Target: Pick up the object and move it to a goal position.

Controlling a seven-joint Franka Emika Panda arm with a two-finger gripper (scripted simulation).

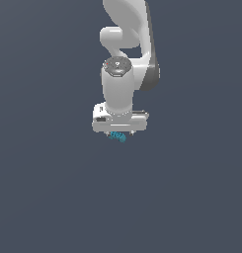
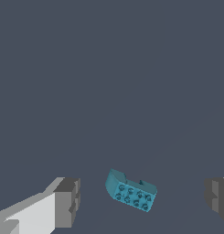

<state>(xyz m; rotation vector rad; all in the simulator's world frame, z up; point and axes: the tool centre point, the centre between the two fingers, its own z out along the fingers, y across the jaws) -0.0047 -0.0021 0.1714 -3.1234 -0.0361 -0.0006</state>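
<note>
The object (image 2: 130, 190) is a small teal-blue studded block, lying tilted on the dark grey floor. In the wrist view it sits between my two grey fingertips (image 2: 67, 201), with clear gaps on both sides, so nothing grips it. My gripper (image 2: 143, 199) is open. In the exterior view the white arm points straight down and the gripper (image 1: 120, 132) is mostly hidden under the hand; most of the object (image 1: 118, 136) peeks out below it.
A plain dark grey surface (image 1: 53, 188) fills both views. No other objects, containers or edges show. The arm's upper links (image 1: 127, 29) rise toward the top of the exterior view.
</note>
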